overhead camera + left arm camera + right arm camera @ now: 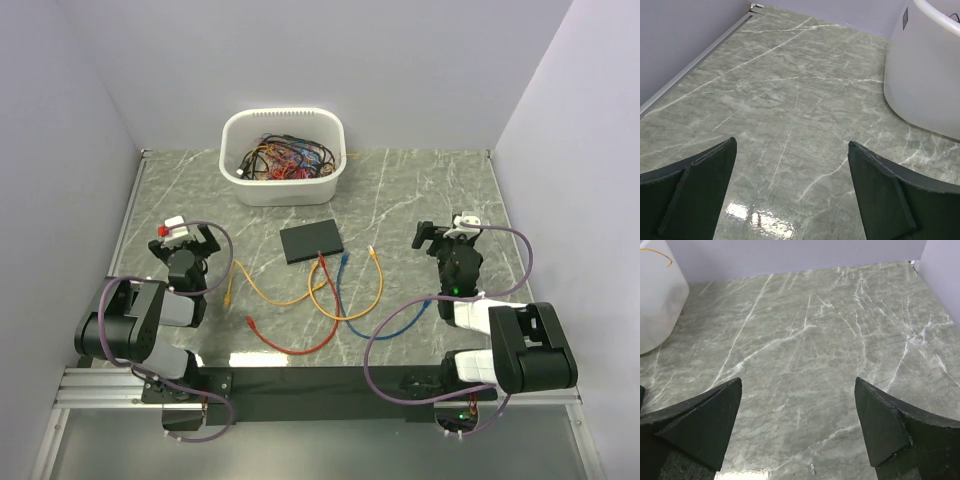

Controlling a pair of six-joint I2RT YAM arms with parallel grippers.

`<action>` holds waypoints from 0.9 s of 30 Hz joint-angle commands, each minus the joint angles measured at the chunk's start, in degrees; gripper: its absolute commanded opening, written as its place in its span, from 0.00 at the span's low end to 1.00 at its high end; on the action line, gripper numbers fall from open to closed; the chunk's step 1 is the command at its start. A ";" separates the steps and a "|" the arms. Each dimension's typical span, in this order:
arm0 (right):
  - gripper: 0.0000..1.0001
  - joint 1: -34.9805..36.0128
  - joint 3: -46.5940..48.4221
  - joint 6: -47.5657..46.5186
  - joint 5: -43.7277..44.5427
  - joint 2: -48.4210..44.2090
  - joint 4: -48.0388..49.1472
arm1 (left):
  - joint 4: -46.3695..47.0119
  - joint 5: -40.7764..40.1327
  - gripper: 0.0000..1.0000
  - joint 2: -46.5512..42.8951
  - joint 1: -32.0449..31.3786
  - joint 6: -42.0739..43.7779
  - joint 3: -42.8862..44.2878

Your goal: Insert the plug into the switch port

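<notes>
The flat black switch box (311, 241) lies mid-table; its ports are too small to make out. Loose cables sprawl in front of it: a red one (300, 345), a blue one (350, 310), an orange one (372, 290) and a yellow one (265, 290). The red plug (320, 262), blue plug (344, 262) and orange plug (372, 252) rest near the box's near edge. My left gripper (183, 240) (791, 142) is open over bare table at the left, far from them. Off to the right, my right gripper (447, 235) (798, 381) stands open too, holding nothing.
A white oval tub (283, 155) (925, 75) (655, 300) full of tangled cables stands at the back centre. Purple walls close the table on three sides. The marble tabletop (420, 190) lies under both grippers.
</notes>
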 commanded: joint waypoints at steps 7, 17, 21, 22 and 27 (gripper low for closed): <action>1.00 -0.61 -0.01 0.16 -0.29 -0.01 1.81 | 2.72 0.59 0.99 -0.92 0.27 -0.28 1.06; 1.00 0.27 13.18 1.46 -0.64 -7.81 -26.60 | 2.72 0.59 0.99 -0.92 0.27 -0.37 1.06; 1.00 0.54 30.29 8.86 -8.78 -11.78 -51.69 | 2.63 0.67 0.99 -0.92 0.18 -0.37 1.06; 1.00 0.54 33.79 9.30 -12.64 -12.75 -55.98 | 2.72 0.67 0.99 -0.92 0.27 -0.37 1.06; 1.00 -0.77 29.80 32.74 -18.53 -18.38 -57.00 | 2.63 0.67 0.99 -0.84 0.27 -0.28 1.06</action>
